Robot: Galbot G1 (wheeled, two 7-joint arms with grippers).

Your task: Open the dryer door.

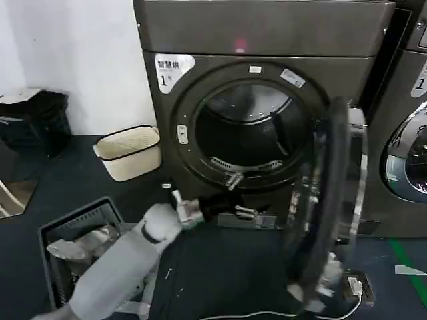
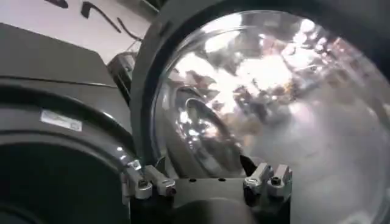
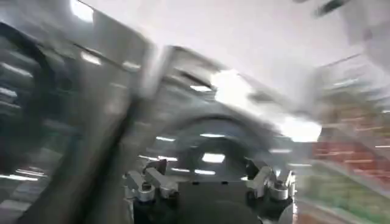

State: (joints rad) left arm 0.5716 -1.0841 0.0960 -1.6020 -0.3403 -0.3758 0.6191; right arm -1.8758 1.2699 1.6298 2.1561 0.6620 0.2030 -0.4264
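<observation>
Head view: dark-grey dryer (image 1: pixel 267 80) with a white "1" sticker (image 1: pixel 172 71) filling the upper centre of the frame, drum opening (image 1: pixel 250 137) exposed and dark. Dryer door (image 1: pixel 330 207) swung well out on its hinge, seen nearly edge-on at centre right, chrome ring and bulging glass catching light. Left arm reaching from lower left toward centre, left gripper (image 1: pixel 237 197) empty, fingers apart, low before the drum opening and clear of the door. Cream basket (image 1: pixel 128 153) on the floor at left, a second grey machine (image 1: pixel 407 133) at the right edge. Left wrist view: door glass (image 2: pixel 268 109) looming close, spread fingers (image 2: pixel 148 182) at the bottom edge. Right wrist view: right gripper (image 3: pixel 207 185) likewise spread, surroundings blurred. Judged not yet done: door open only part way, pushing it farther open apparently left.
</observation>
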